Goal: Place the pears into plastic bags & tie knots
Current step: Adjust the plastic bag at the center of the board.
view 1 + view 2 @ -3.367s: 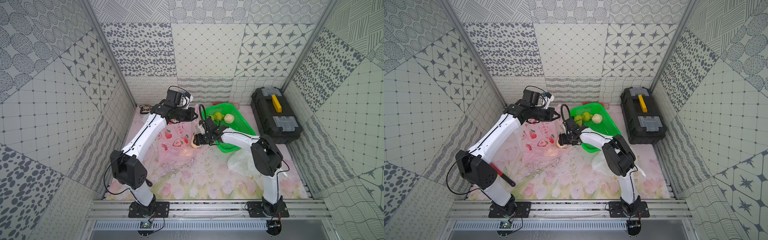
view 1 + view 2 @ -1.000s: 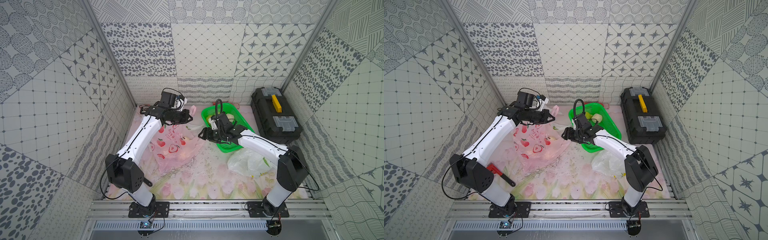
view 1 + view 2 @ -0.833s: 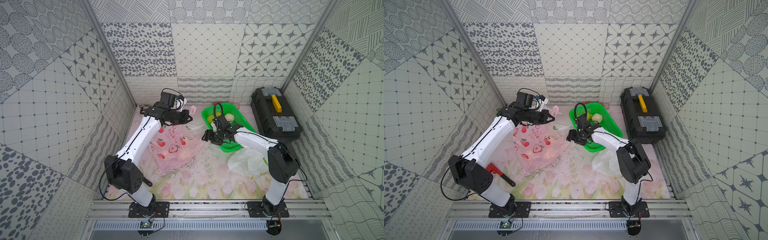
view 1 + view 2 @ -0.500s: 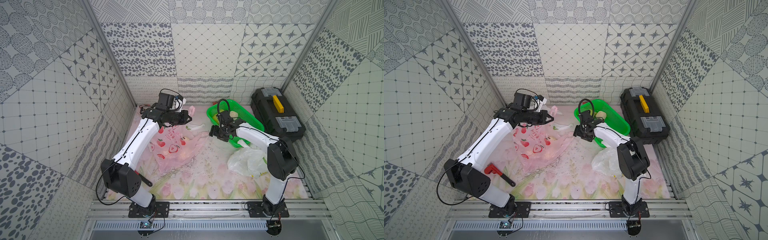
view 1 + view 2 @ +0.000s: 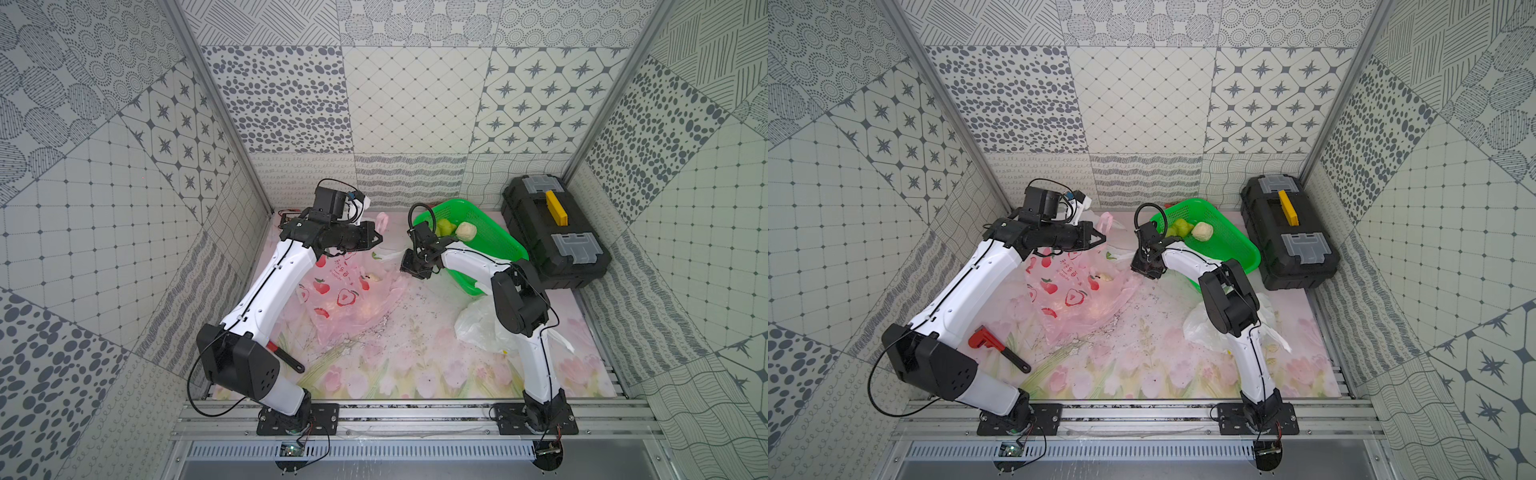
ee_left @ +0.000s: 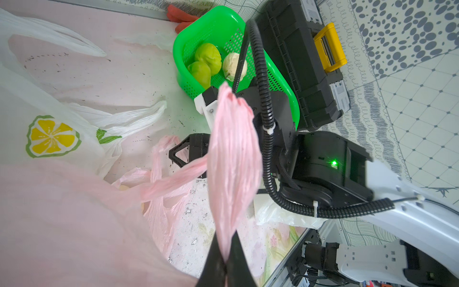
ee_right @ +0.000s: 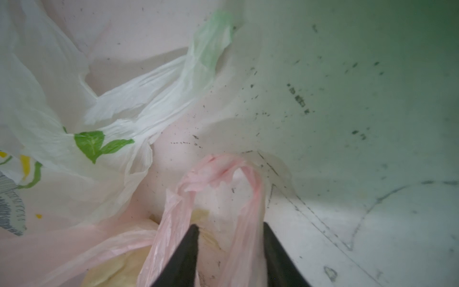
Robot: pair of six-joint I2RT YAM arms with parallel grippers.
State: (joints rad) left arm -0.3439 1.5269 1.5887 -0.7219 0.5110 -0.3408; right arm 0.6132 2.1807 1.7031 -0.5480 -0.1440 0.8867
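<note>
Though thin and crumpled, translucent pink strawberry bag (image 5: 345, 297), one handle (image 6: 231, 149) in clamped left pincer (image 6: 224, 261), other across parted right pincer (image 7: 231, 225).

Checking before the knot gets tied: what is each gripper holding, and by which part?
The left gripper pinches the pink bag by one bunched handle. The right gripper has its jaws apart at the other handle loop; no clamp shows.

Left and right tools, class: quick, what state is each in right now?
Left tool: closed, pinching a bunched pink plastic bag handle.
Right tool: open, jaws apart around a strand of the other pink plastic handle loop, not clamped.
</note>
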